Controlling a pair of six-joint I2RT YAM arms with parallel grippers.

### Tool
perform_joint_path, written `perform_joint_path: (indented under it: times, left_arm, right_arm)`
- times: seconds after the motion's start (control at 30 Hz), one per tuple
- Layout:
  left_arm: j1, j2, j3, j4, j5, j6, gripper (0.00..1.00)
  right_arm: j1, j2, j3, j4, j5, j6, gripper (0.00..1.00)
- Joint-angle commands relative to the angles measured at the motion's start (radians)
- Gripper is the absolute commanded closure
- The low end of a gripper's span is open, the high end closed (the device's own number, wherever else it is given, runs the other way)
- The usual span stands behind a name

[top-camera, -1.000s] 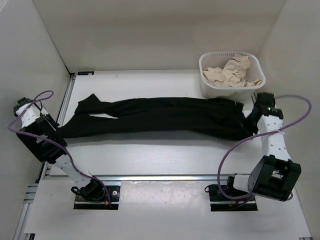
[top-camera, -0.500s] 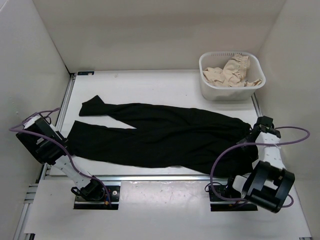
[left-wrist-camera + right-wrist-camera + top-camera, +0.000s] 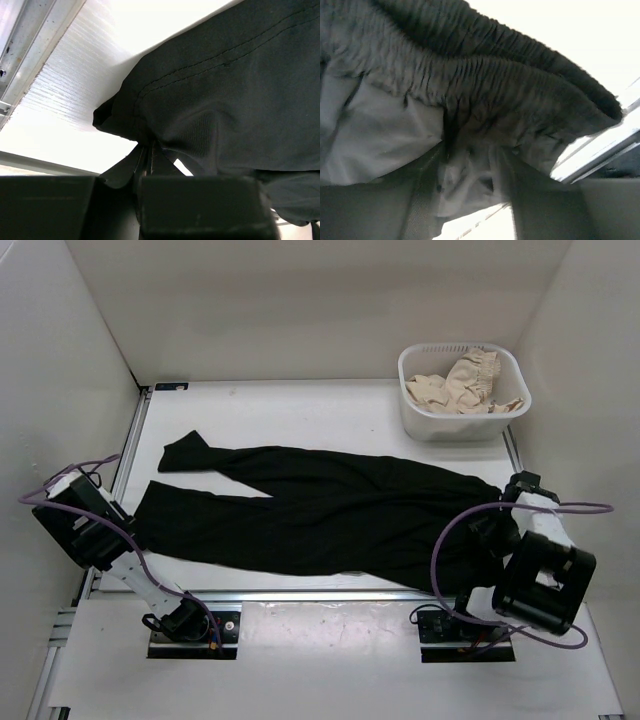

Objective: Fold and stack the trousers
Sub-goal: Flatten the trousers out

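Trousers [image 3: 330, 515]?
— Soft black cloth, spread flat across the white table [image 3: 300, 410], gathered elastic waistband at the right.
— Jaws?
— On the left gripper [image 3: 149, 162], clamped on a stitched leg hem; on the right gripper [image 3: 475, 195], apart, waistband between.

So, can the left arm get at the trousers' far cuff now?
Probably not yet: the far cuff lies uncovered nearby, but the left gripper is shut on the near cuff and must let go first.

A white plastic basket [image 3: 450, 428] stands at the far right corner of the white counter [image 3: 300, 410]. It holds a crumpled beige ruffled garment [image 3: 462, 383] that rises slightly above its rim. An aluminium rail [image 3: 320, 593] runs along the counter's near edge.
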Motion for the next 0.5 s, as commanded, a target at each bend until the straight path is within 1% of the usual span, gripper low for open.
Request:
perform_joint_path:
  times: [0.0,0.07,0.1,0.13,0.2,0.23,0.3,0.33,0.4,0.43,0.47]
  left_arm:
    - [0.009,-0.035,0.011,0.012,-0.013,0.000,0.86]
    - [0.018,-0.035,0.020,0.012,-0.013,0.000,0.86]
    - [0.018,-0.035,0.036,0.012,-0.002,0.000,0.86]
    - [0.018,-0.025,0.052,0.012,-0.002,0.000,0.86]
    - [0.018,-0.012,0.111,0.012,0.007,0.000,0.86]
    - [0.018,-0.012,0.136,-0.001,0.020,0.000,0.86]
    - [0.009,0.011,0.208,-0.015,0.029,0.000,0.86]
    - [0.009,0.011,0.230,-0.024,0.029,0.000,0.86]
    - [0.009,0.023,0.271,-0.038,0.020,0.000,0.86]
    - [0.009,0.023,0.296,-0.038,0.020,0.000,0.86]
    - [0.009,0.023,0.296,-0.038,0.011,0.000,0.86]
  right_arm:
    - [-0.006,0.079,-0.017,0.045,-0.049,0.023,0.55]
    - [-0.006,0.125,-0.029,0.077,-0.092,0.011,0.84]
    - [-0.006,0.142,-0.020,0.105,-0.104,0.011,0.97]
    - [-0.006,0.161,0.027,0.105,-0.116,0.011,1.00]
    - [0.003,0.230,0.111,0.131,-0.138,0.011,1.00]
    - [0.013,0.255,0.233,0.143,-0.159,0.011,1.00]
    - [0.033,0.335,0.401,0.131,-0.160,-0.017,1.00]
    - [0.057,0.391,0.596,0.090,-0.144,-0.032,1.00]
    - [0.091,0.442,0.787,0.024,-0.105,-0.092,1.00]
    - [0.091,0.459,0.861,-0.028,-0.104,-0.109,1.00]
    - [0.091,0.459,0.941,-0.042,-0.104,-0.120,1.00]
